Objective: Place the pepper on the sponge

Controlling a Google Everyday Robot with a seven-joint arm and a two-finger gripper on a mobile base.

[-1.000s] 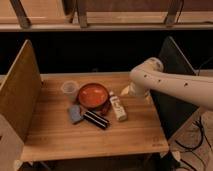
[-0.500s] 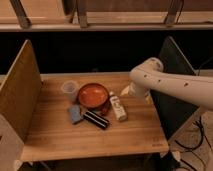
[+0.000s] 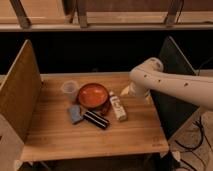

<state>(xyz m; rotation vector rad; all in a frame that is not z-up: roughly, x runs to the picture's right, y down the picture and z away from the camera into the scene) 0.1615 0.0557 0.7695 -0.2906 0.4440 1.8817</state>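
Note:
The pepper [image 3: 104,108] is a small dark-red rounded thing on the table, tucked against the front right of the orange bowl [image 3: 93,94]. To the left lies the sponge [image 3: 75,114], a flat blue-grey pad in front of the bowl's left side. My gripper [image 3: 128,91] hangs at the end of the white arm [image 3: 170,85], which reaches in from the right. It is to the right of the bowl and pepper, just behind a pale oblong packet, and touches neither.
A clear plastic cup [image 3: 70,90] stands left of the bowl. A black bar with pale stripes [image 3: 96,120] lies beside the sponge. The pale packet [image 3: 118,106] lies right of the pepper. Upright panels wall the wooden table [image 3: 90,142] at left and right.

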